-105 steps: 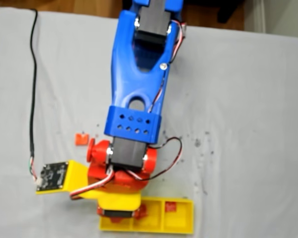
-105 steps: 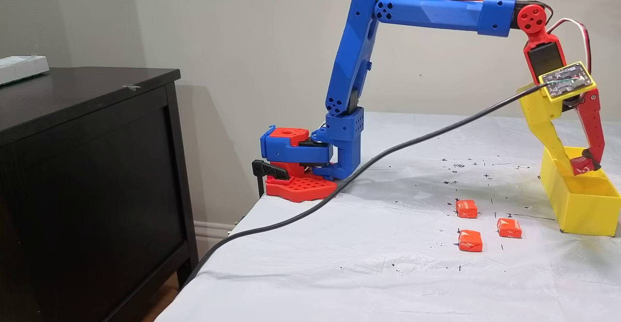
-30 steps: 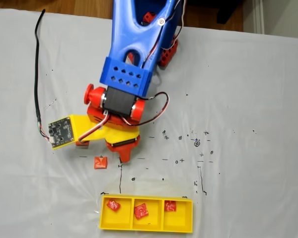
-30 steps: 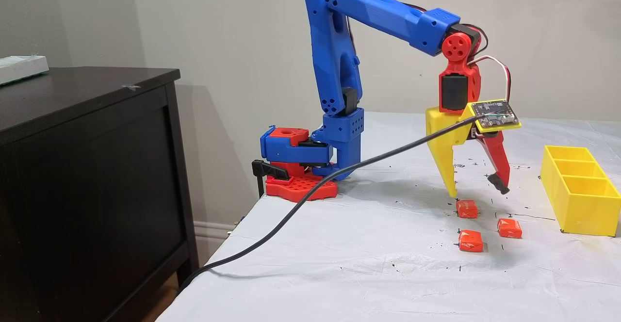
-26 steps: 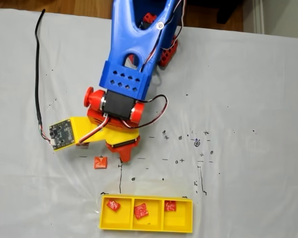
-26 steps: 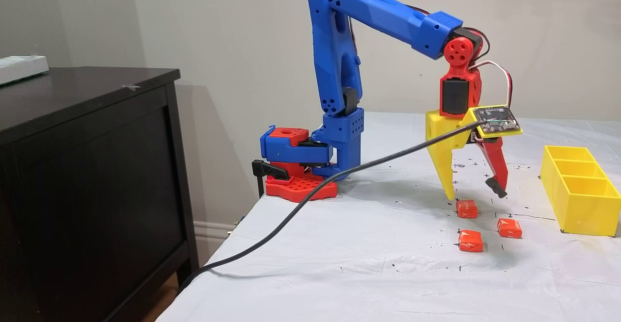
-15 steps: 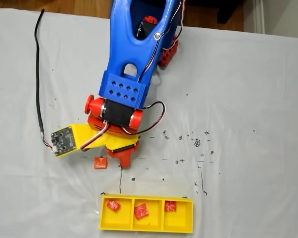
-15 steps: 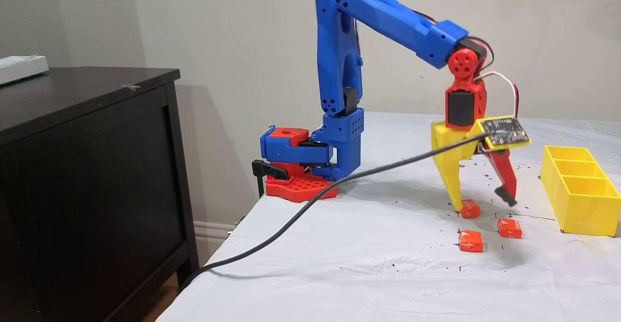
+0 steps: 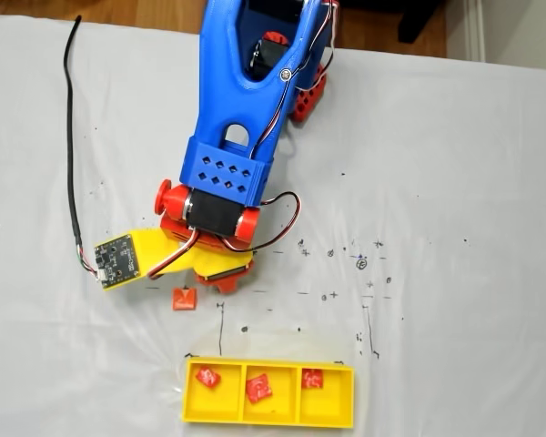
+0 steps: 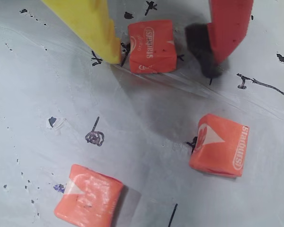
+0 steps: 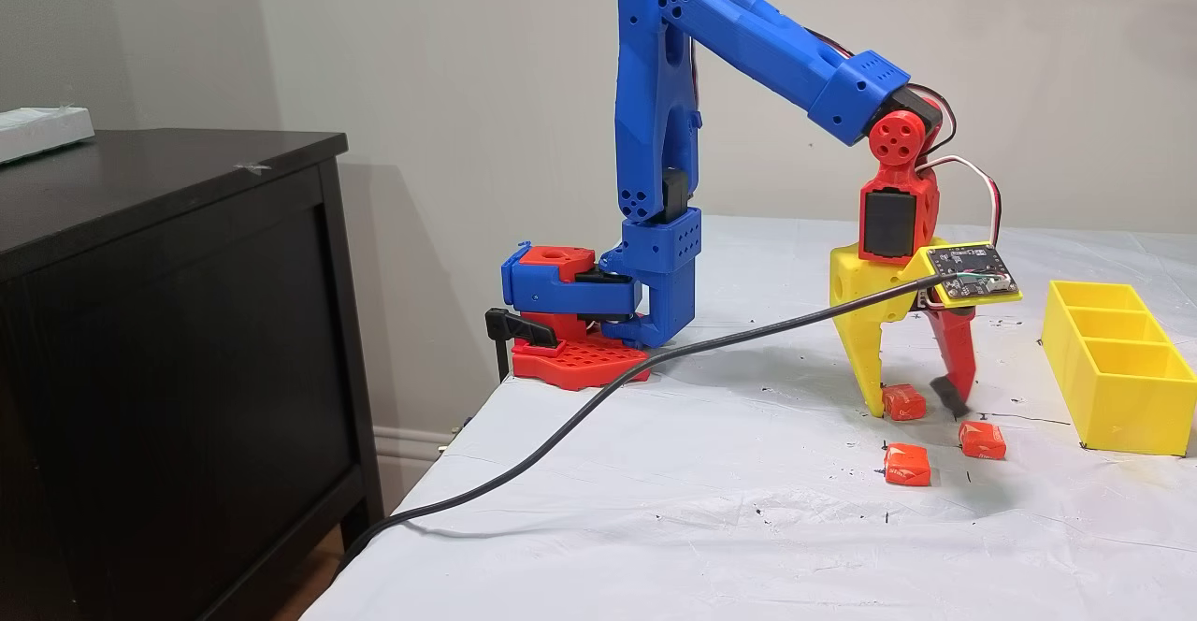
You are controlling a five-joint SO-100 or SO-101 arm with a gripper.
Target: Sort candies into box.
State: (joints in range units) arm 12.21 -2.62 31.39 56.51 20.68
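Three orange candies lie loose on the white table. My gripper [image 10: 166, 57] is open and down at the table, straddling the nearest candy [image 10: 151, 45]. The yellow finger [image 10: 97, 28] is right against its left side; the red finger [image 10: 227, 28] stands a gap away on its right. In a fixed view from the side, this gripper [image 11: 915, 406] brackets that candy [image 11: 902, 402], with the other two candies [image 11: 906, 464] [image 11: 981, 440] in front. The yellow box [image 11: 1117, 397] stands to the right. From above, the box [image 9: 269, 421] holds one red candy per compartment [image 9: 207, 376] [image 9: 258, 389] [image 9: 311, 379].
A black cable [image 11: 608, 387] trails from the wrist's circuit board across the table and over its left edge. The arm's base [image 11: 580, 322] sits at the back. A dark cabinet [image 11: 168, 322] stands left of the table. Ink marks dot the cover.
The gripper left the box, swung back to the loose candies and came down to the table around one. Its red finger has moved in closer to that candy.
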